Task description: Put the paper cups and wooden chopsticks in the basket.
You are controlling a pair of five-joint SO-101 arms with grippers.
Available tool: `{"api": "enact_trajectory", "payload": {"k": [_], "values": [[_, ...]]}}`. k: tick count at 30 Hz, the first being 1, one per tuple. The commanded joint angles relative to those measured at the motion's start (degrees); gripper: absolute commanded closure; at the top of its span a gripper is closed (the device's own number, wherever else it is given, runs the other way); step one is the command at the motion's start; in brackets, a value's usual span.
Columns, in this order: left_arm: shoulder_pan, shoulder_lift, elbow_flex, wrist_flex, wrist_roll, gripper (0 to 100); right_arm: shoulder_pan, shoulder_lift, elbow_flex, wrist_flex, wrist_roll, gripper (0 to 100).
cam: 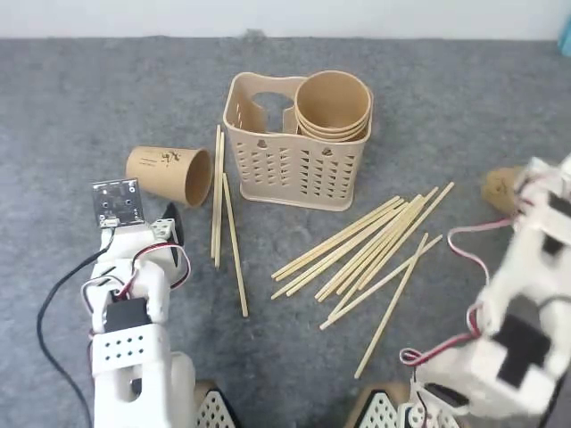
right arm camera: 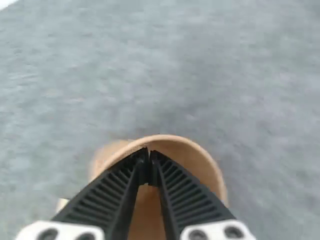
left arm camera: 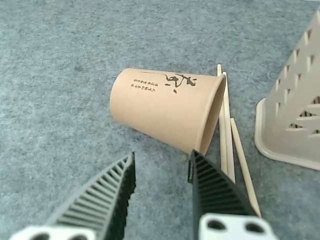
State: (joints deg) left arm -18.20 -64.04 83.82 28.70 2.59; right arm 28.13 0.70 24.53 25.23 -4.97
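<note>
The left gripper (left arm camera: 161, 172) is held open and empty, just short of the tipped paper cup (left arm camera: 165, 107). That cup lies on its side on the grey worktop (left arm camera: 60, 60), its mouth turned toward the perforated basket (cam: 294, 165). If the jaws are closed across the round wall, the cup could be crushed. It could also be squeezed out sideways, since it is free to roll. The few loose chopsticks (left arm camera: 227, 135) just beside its rim could be dragged along or knocked askew.

The right gripper (right arm camera: 149, 156) is seen with its jaws pressed together at the rim of a second paper cup (right arm camera: 205, 165). Whether the cup's wall is actually pinched between them cannot be made out, so a slip on lifting is possible.

The scattered chopstick pile (cam: 366, 250) lies on the worktop between the basket and the right arm.

One compartment of the basket holds a nested stack of paper cups (cam: 333, 102). No chopsticks have been put in the basket yet.
</note>
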Motion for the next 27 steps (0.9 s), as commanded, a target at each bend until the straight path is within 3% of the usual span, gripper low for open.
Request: {"api": "enact_trajectory", "payload": {"k": [1,7,10,13,17,27], "values": [[0.2,-1.2,-0.3,-1.5,-0.8,83,-4.0,8.7,-13.0,-1.0,-0.8,99.0],[0.3,-1.2,-0.3,-1.5,-0.8,83,-4.3,24.6,-35.0,5.1,-0.6,99.0],[0.4,-1.2,-0.3,-1.6,-0.8,83,-4.6,25.4,-45.3,19.0,0.3,97.9],[0.4,-1.2,-0.3,-1.8,-0.9,83,-5.8,24.2,-56.4,35.2,4.2,89.4],[0.4,-1.2,0.1,-2.6,-0.9,83,-6.2,22.6,-68.3,48.5,7.1,83.4],[0.4,-1.2,0.2,-2.5,-0.9,83,-2.5,27.2,-76.6,60.0,10.4,85.3]]}}
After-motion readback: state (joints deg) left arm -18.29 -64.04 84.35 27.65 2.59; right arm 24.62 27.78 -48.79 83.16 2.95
